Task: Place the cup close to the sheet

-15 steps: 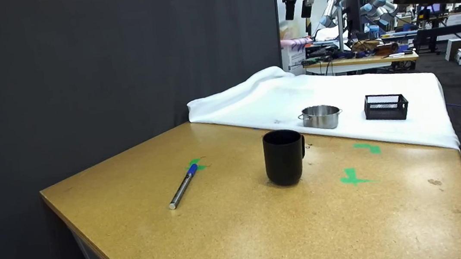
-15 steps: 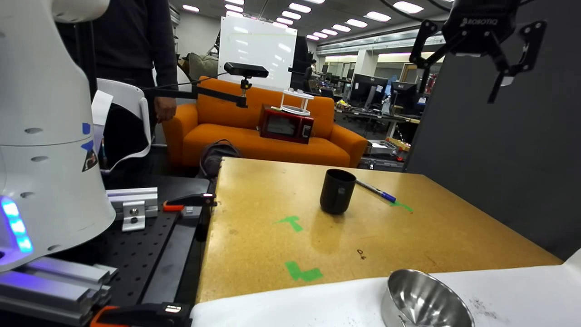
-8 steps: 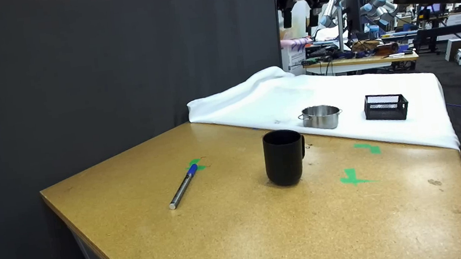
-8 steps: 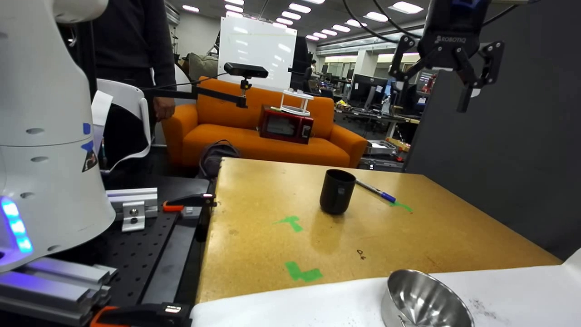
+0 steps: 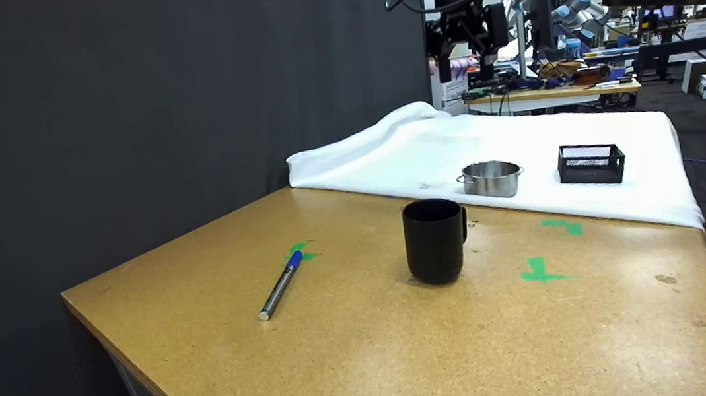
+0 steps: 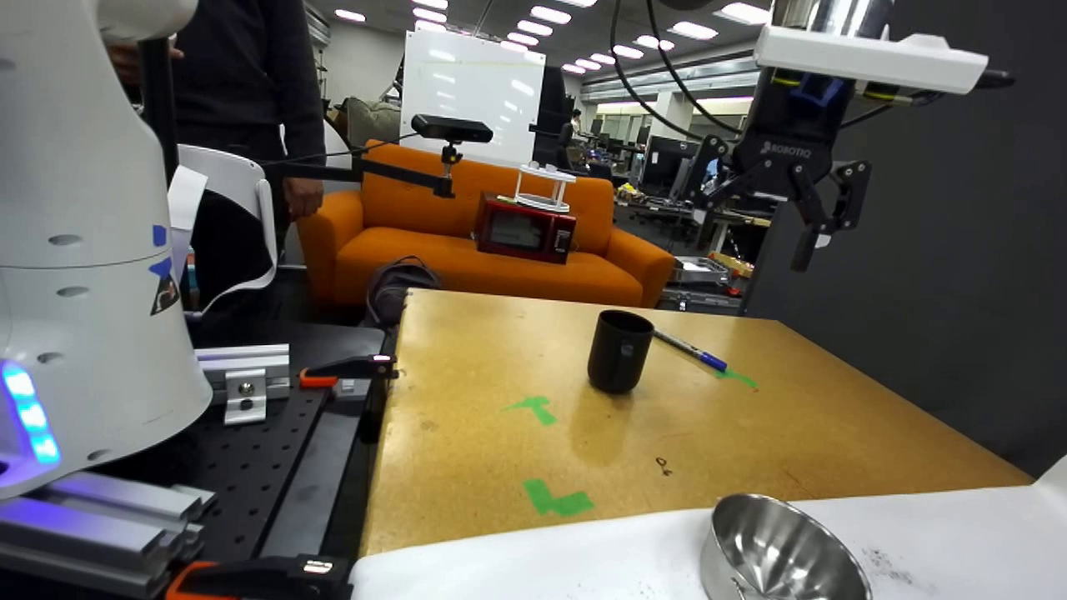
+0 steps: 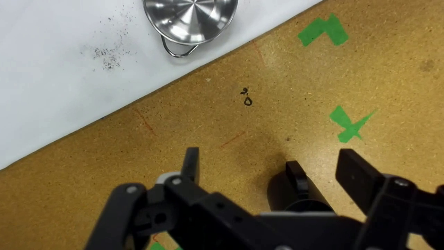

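Gripper spread wide, apart from cup

ROBOTIQ lettering on gripper | handwritten mark on table, unclear | markings on pen, too small to read

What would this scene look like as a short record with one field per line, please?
Table: wood, partly covered by a white cloth
Cup: black, upright on the wood, handle turned roughly toward the cloth
On the cloth: metal pot, black mesh basket
Pen: lying on the wood, blue end at green tape
Gripper: open, holding nothing, high above the table
Task status: cup not yet close to the cloth; wood shows between them
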`<state>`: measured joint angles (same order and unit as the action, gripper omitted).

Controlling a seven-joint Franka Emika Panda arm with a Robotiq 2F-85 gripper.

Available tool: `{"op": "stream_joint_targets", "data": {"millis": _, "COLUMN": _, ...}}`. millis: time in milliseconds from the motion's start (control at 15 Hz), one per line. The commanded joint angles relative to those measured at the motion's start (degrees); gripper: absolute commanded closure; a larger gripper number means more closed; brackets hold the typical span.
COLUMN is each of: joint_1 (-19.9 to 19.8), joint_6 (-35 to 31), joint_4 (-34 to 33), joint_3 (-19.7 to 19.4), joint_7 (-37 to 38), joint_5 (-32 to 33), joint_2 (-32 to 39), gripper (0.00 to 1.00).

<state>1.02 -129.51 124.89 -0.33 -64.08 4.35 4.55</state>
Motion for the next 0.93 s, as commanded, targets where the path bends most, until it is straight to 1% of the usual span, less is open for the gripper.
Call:
{"op": "stream_joint_targets", "data": {"millis": 0, "joint_1": -0.29, "joint_6": -2.85, "joint_4": -0.58, "joint_3": 0.80, "joint_7": 3.56, "joint_5": 1.12, "joint_2": 2.65, "gripper": 0.00}}
{"op": "stream_joint_targets", "data": {"millis": 200, "joint_1": -0.23, "joint_6": -5.72, "joint_4": -0.35, "joint_3": 1.33, "joint_7": 5.30, "joint_5": 1.82, "joint_2": 4.39, "gripper": 0.00}}
{"op": "stream_joint_targets", "data": {"millis": 267, "joint_1": -0.64, "joint_6": -3.71, "joint_4": -0.15, "joint_3": 1.61, "joint_7": 4.16, "joint_5": 0.62, "joint_2": 3.76, "gripper": 0.00}}
{"op": "stream_joint_targets", "data": {"millis": 400, "joint_1": -0.63, "joint_6": -4.67, "joint_4": -0.16, "joint_3": 1.83, "joint_7": 4.55, "joint_5": 0.80, "joint_2": 4.30, "gripper": 0.00}}
{"op": "stream_joint_targets", "data": {"millis": 867, "joint_1": -0.64, "joint_6": -4.76, "joint_4": -0.27, "joint_3": 1.83, "joint_7": 4.55, "joint_5": 0.81, "joint_2": 4.30, "gripper": 0.00}}
